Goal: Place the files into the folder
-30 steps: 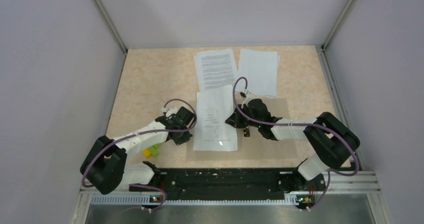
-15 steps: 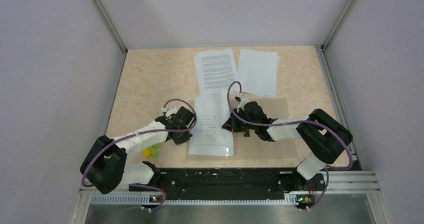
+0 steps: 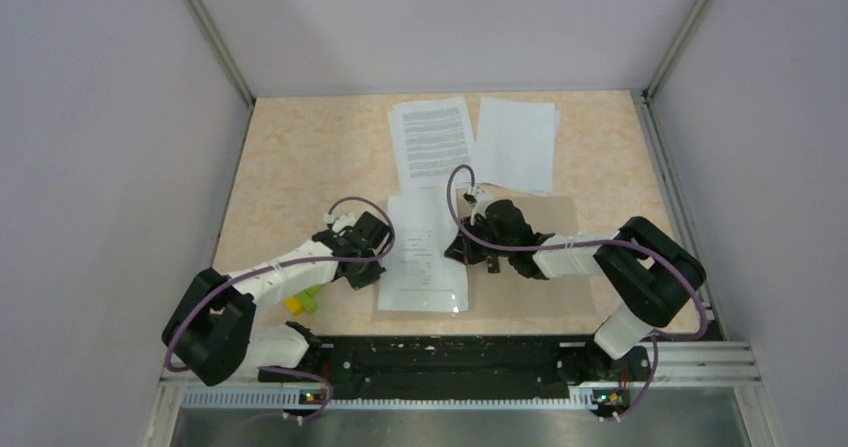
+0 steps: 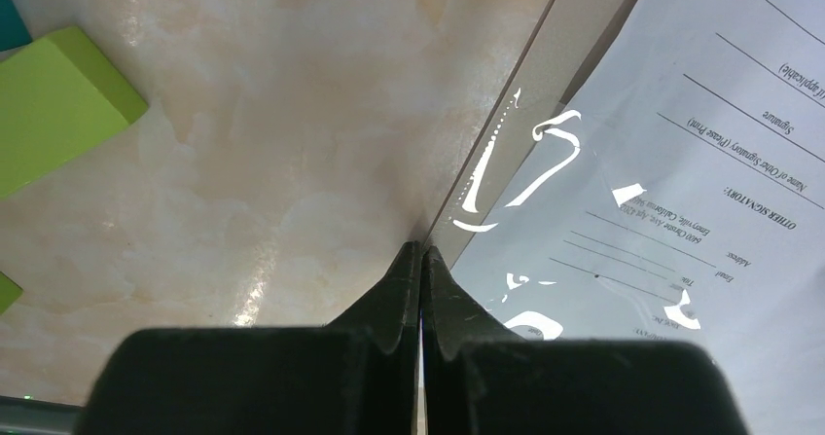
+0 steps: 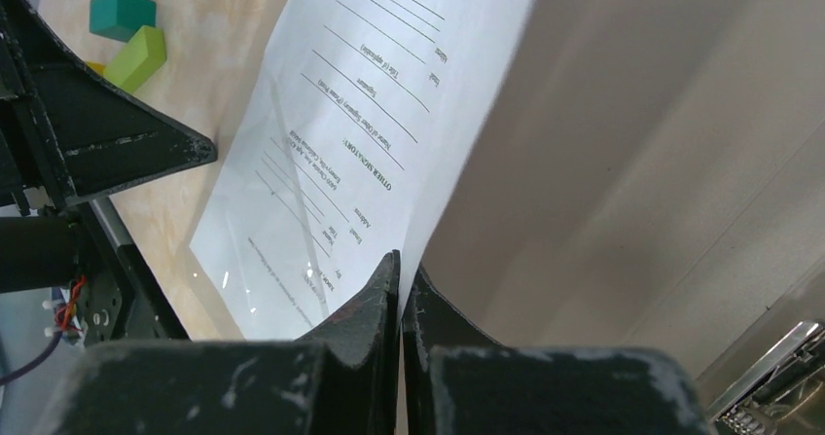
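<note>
The tan folder [image 3: 540, 289] lies open and flat near the front of the table. One printed sheet [image 3: 425, 257] lies on its left half, glossy with glare. My right gripper [image 3: 462, 252] is shut on that sheet's right edge; in the right wrist view the sheet [image 5: 370, 133] runs up from between the fingertips [image 5: 401, 265] and bows over the folder [image 5: 632, 163]. My left gripper [image 3: 378, 267] is shut with its tips [image 4: 421, 248] at the folder's left edge [image 4: 545, 55], beside the sheet [image 4: 681, 163]. Two more files lie behind: a printed sheet [image 3: 431, 139] and white sheets [image 3: 517, 142].
Small green [image 3: 310, 299] and yellow [image 3: 294, 305] blocks sit under the left arm; a green block [image 4: 58, 104] and a teal one [image 5: 122, 14] show in the wrist views. The folder's metal clip [image 5: 769, 386] is at the right. Grey walls enclose the table.
My right gripper has moved slightly toward the front with the sheet's right edge. The left arm has stayed in place.
</note>
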